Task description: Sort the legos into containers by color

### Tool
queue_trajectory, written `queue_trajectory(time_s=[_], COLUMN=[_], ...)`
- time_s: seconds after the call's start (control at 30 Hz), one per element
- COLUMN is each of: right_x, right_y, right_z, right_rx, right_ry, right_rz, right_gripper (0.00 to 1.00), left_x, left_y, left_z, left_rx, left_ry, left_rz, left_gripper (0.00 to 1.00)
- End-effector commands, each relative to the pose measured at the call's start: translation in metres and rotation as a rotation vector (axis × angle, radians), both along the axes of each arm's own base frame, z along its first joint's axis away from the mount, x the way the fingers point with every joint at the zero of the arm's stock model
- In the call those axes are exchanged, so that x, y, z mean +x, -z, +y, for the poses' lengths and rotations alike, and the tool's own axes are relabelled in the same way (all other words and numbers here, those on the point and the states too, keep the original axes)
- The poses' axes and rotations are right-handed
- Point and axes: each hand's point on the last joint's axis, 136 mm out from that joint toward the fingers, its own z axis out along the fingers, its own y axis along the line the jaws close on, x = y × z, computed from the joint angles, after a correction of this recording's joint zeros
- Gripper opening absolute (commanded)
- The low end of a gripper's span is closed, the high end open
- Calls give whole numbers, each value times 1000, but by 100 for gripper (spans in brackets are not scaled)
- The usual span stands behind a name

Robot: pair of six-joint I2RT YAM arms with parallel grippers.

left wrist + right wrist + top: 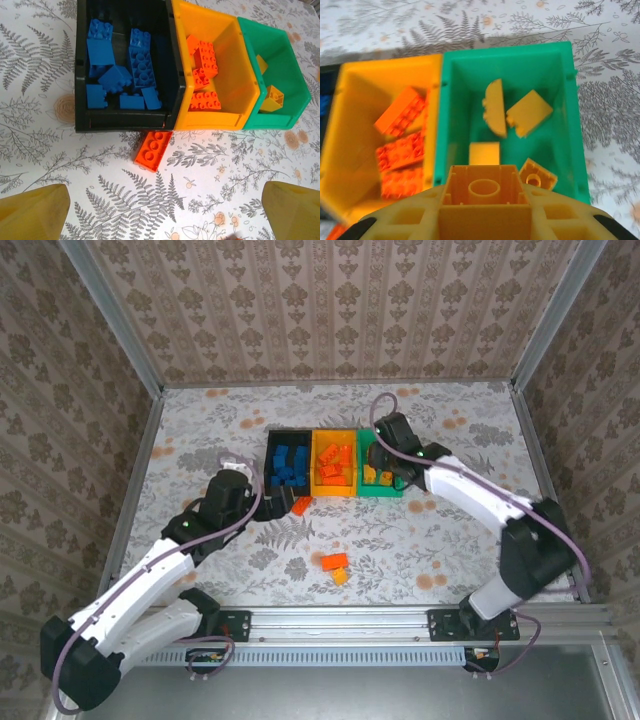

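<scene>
Fern-patterned counter (450, 540). Right tool (397, 468) pinches a yellow brick (482, 192) over the green bin (565, 100), seemingly at the drop step; the next move calls for spreading it. Left tool (164, 210), spread wide, hovers above a loose red-orange brick (154, 149).

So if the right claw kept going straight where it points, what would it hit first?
The right gripper holds a yellow brick; that would probably meet the loose yellow pieces in the green bin first.
</scene>
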Motion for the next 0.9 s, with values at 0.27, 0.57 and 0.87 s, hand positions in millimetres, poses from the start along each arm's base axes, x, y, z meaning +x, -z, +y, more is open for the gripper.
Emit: queue_trajectory(time_s=[0.27,0.57,0.87], right_x=[42,-62,-206], right_y=[-5,-11,54], right_z=[6,52,95], right_rx=[-6,4,-134], right_ry=[3,-257,-606], right_rz=[-16,-8,126], right_gripper=[61,85,89], left_x=[-10,-10,-8], left_y=[2,-2,7], left_z=[16,25,39], left_rx=[-12,-7,3], left_ry=[-55,-81,-123], left_rz=[40,12,33], left_gripper=[100,100,100])
